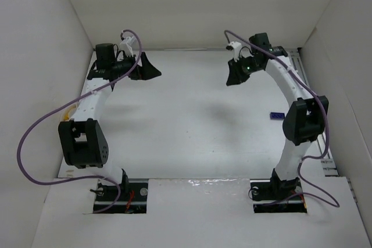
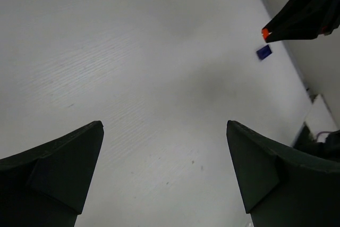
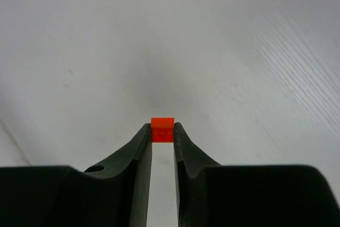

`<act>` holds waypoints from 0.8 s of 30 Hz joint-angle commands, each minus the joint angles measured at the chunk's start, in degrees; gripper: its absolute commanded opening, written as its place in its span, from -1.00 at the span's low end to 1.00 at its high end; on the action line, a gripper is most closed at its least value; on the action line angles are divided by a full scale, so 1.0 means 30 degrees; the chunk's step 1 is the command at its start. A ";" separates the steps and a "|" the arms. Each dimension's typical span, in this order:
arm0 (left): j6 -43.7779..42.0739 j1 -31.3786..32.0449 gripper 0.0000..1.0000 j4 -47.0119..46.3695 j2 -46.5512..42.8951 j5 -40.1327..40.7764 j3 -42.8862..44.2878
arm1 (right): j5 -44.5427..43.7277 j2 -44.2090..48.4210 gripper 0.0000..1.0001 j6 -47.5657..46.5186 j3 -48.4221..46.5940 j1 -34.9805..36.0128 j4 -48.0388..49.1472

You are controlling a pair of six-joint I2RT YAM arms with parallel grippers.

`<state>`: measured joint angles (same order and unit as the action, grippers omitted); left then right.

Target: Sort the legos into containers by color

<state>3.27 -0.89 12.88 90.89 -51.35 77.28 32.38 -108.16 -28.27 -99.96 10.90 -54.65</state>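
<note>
One orange lego (image 3: pixel 162 126) is clamped in your right gripper (image 3: pixel 162 130), apart from the blue lego (image 1: pixel 275 116), and your left gripper (image 2: pixel 163 126) gapes open.

Two arms at work: the white-and-black left arm (image 1: pixel 92 101) stretches forward along the left side, its black left claw (image 2: pixel 163 125) spread wide and empty. The matching right arm (image 1: pixel 293 85) arches inward, its right claw (image 3: pixel 162 131) pinched tight on a small orange plastic brick (image 3: pixel 162 123).
</note>
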 commanded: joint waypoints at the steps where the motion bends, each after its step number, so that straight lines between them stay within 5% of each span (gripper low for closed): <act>1: 0.5141 0.0090 1.00 -0.4579 -0.0415 -0.2951 -0.1233 | 0.5343 0.0016 -0.79 0.5223 -0.2301 0.0323 -0.0478; 9: 1.3145 0.0585 0.56 -1.1465 0.1077 -0.5031 -0.2438 | 0.6695 0.2916 -0.84 0.9275 0.1120 0.2958 0.9677; 16: 1.7274 0.1027 0.53 -1.5976 0.2076 -0.6142 -0.3081 | 0.5647 0.4412 -0.89 1.0508 0.5485 0.4803 1.7908; 24: 1.9240 0.1438 0.35 -1.6160 0.2865 -0.7662 -0.2704 | 0.3329 0.4383 -0.91 1.0742 0.7245 0.5771 2.3514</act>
<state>56.80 2.59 -31.11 99.42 -69.78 68.58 45.17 -96.47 3.36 -79.02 27.24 1.65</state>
